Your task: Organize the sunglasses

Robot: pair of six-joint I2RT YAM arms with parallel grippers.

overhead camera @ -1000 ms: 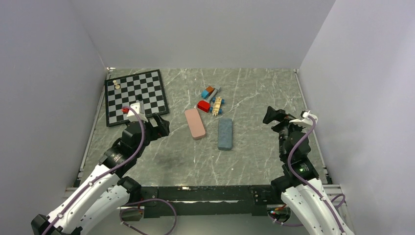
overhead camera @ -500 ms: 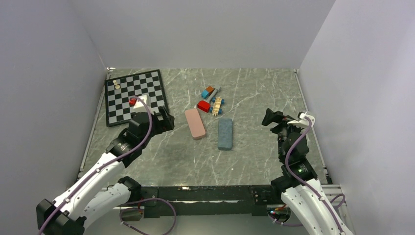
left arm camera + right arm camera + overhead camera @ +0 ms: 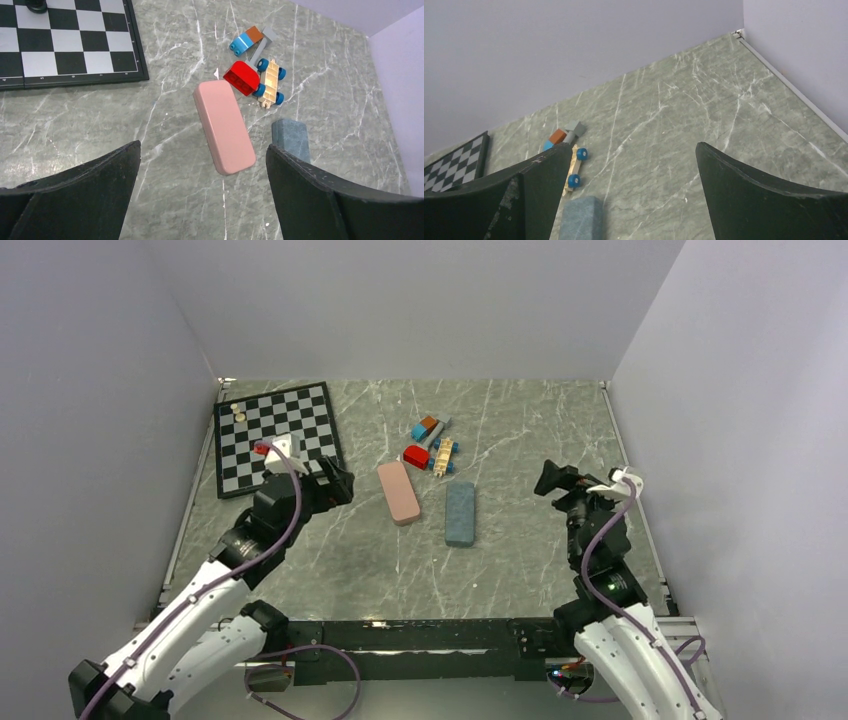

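No sunglasses show in any view. A closed pink case [image 3: 399, 492] and a closed slate-blue case [image 3: 460, 513] lie side by side at the table's middle. The pink case [image 3: 224, 125] sits ahead of my left gripper [image 3: 202, 192], which is open and empty above the table; the blue case [image 3: 291, 139] is by its right finger. In the top view my left gripper [image 3: 338, 483] is left of the pink case. My right gripper [image 3: 547, 478] is open and empty, right of the blue case [image 3: 580, 217]. In its own view the right gripper [image 3: 633, 192] hangs over bare table.
A chessboard [image 3: 278, 436] with a few pieces lies at the back left. Toy blocks and a small wooden wheeled cart [image 3: 443, 455] sit behind the cases. Grey walls enclose the table on three sides.
My left arm swung forward toward the chessboard edge and the pink case, then eased back slightly. My right arm barely shifted. The cases have not moved.
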